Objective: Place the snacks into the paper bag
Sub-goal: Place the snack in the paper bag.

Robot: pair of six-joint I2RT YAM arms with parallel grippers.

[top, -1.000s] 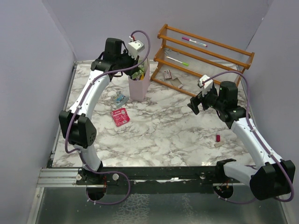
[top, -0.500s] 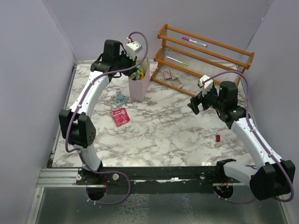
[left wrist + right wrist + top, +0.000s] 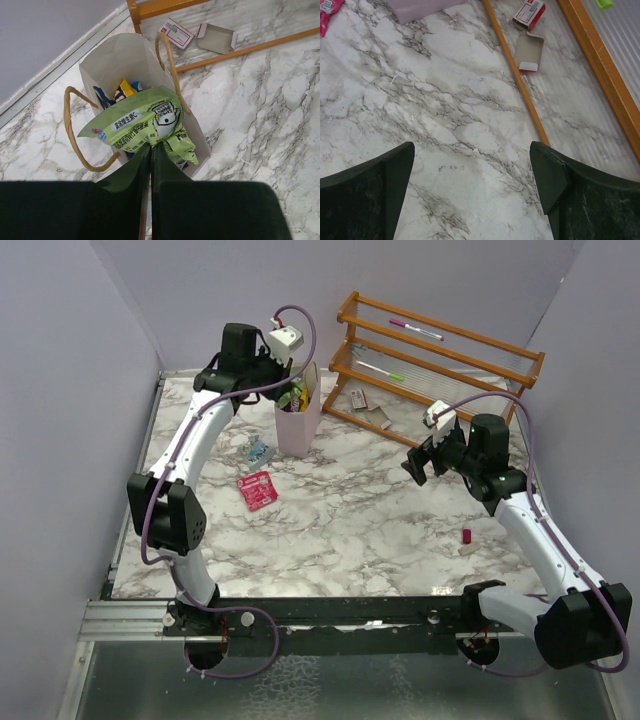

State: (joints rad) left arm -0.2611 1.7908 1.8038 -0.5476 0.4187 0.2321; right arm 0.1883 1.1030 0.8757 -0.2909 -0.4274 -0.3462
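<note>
- Snacks are split between the bag and the desk: a green packet (image 3: pixel 145 125) with white printed labels lies tilted over the near side of the paper bag (image 3: pixel 112 55) opening. How far it reaches inside cannot be told.
- The left claw (image 3: pixel 151 152) is above the bag's near rim, its fingers pressed together on the lower edge of the green packet.
- The paper bag is pale pink and stands upright on the marble desk (image 3: pixel 350 510) at the far left, just in front of the rack's left end. Its cord loop handles (image 3: pixel 67 120) splay outward on both sides.
- Inside the bag, a yellow wrapper (image 3: pixel 126 87) and a blue wrapper (image 3: pixel 101 95) show behind the green packet.
- Two snacks lie outside the bag: a blue-white wrapper (image 3: pixel 260 451) just beside the bag's base on its left, and a red packet (image 3: pixel 257 490) a little nearer the arm bases.
- The right claw (image 3: pixel 471 155) is spread wide and grips nothing. It hangs over bare marble near the rack's front rail, well apart from the bag.
- The orange wooden rack (image 3: pixel 480 339) stands at the far right, with a pink marker (image 3: pixel 415 331) on its upper shelf and a green marker (image 3: pixel 385 371) on the lower.
- A red-and-white box (image 3: pixel 175 32) and a flattened grey carton (image 3: pixel 217 39) lie on the desk under the rack.
- A tiny red stub (image 3: pixel 466 535) lies beside the right arm.
</note>
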